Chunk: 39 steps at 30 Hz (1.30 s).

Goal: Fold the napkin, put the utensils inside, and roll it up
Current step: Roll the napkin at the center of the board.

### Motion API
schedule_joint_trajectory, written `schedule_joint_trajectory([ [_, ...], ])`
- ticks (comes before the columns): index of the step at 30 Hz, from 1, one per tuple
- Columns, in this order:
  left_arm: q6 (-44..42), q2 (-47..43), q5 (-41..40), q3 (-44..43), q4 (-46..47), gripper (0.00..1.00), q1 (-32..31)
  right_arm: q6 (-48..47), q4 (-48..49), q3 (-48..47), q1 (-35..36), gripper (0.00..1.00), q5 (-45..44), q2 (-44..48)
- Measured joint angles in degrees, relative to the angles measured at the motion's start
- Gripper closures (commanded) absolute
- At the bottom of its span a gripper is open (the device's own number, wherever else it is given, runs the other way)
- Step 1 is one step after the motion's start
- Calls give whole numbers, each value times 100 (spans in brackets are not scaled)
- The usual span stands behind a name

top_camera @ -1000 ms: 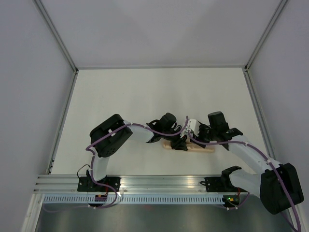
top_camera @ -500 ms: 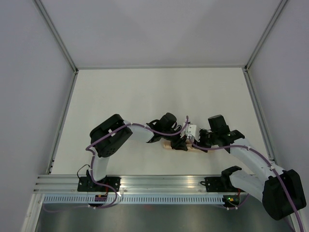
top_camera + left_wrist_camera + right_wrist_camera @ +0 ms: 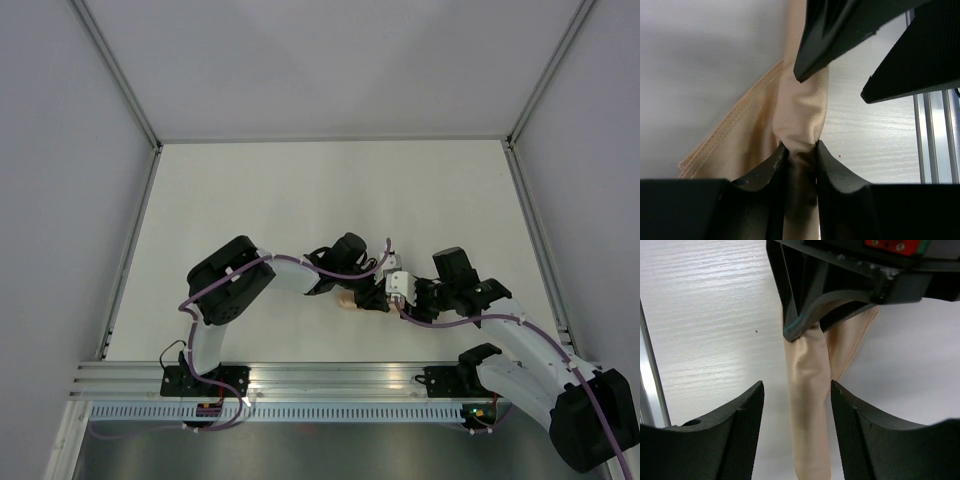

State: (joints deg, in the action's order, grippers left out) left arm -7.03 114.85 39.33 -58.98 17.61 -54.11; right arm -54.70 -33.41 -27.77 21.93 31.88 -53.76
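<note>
A white worktop (image 3: 300,190) fills a plain grey-walled booth, with a ribbed metal rail (image 3: 330,378) along its near edge where the two arms are bolted. From the left, the left arm (image 3: 232,285) reaches in toward the near middle of the worktop. There its left fingers (image 3: 799,152) are drawn narrow and pinch the napkin (image 3: 802,107). The napkin is no flat square now but a slim, bunched tan roll lying on the white surface just ahead of the rail, between the two wrists. A stitched flap (image 3: 730,135) of the same cloth fans out loose to one side of the pinch. Further right, the right fingers (image 3: 796,384) stand wide, one on each side of the roll and clear of the cloth, tip to tip with the left ones. No knife, fork or spoon shows in any view, and I cannot tell whether any lie wrapped inside. Judging by the cloth's shape, folding is done and the work is in the rolling step, probably late in it, though the loose flap suggests the roll is not finished. The next move seems to call for the right fingers to come down and close on the roll beside the left pinch. The two could then turn or tighten it together and tuck the flap under, without the thin cloth springing open.
</note>
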Motion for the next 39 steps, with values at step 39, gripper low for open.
schedule_joint_trajectory([
  [39,129,160,175,-426,-601,97,42,2,1711,916,1106,49,-1104,-105],
])
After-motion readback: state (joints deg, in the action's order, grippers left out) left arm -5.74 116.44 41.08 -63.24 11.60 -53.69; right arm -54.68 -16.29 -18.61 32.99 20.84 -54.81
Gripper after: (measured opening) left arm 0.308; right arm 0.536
